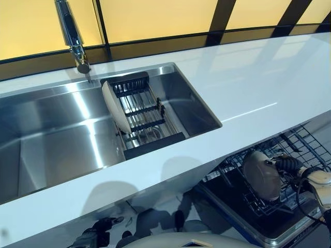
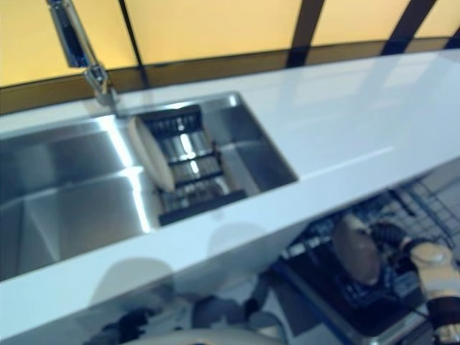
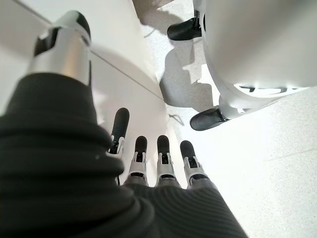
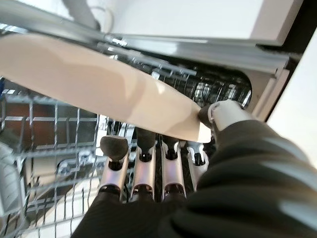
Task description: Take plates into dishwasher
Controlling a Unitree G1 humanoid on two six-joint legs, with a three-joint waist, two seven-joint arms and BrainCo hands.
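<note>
1. Slipping is the first risk: the right robot hand (image 1: 289, 166) pinches a plate (image 1: 262, 175) by its rim only, thumb on one face and fingers under the other, as the right wrist view shows. A loose pinch could let the plate drop onto the wire rack below and chip.

2. Knocking is the second: the plate hangs tilted, on edge, just over the dishwasher rack (image 1: 305, 150), which is pulled out below the white surface (image 1: 258, 88). If it comes down across the wires instead of between them, I judge it would jam or lie flat rather than stand in a slot.

3. Catching the surface edge is a lesser risk, since the rack sits partly under the overhang and the plate is close beneath it.

4. Contents of the dishwasher rack: apart from the plate held over it, I cannot tell whether anything stands in it; the wires look bare where they show.

5. Contents of the sink (image 1: 57, 134): a dark drying rack (image 1: 145, 116) stands in its right half, to the right of the tap (image 1: 72, 36), with one more plate (image 1: 115, 106) upright on edge at the rack's left side. The rest of the basin shows nothing.

6. Idle, the left robot hand (image 3: 148, 158) hangs low beside the cabinet front, fingers straight and spread, holding nothing.
</note>
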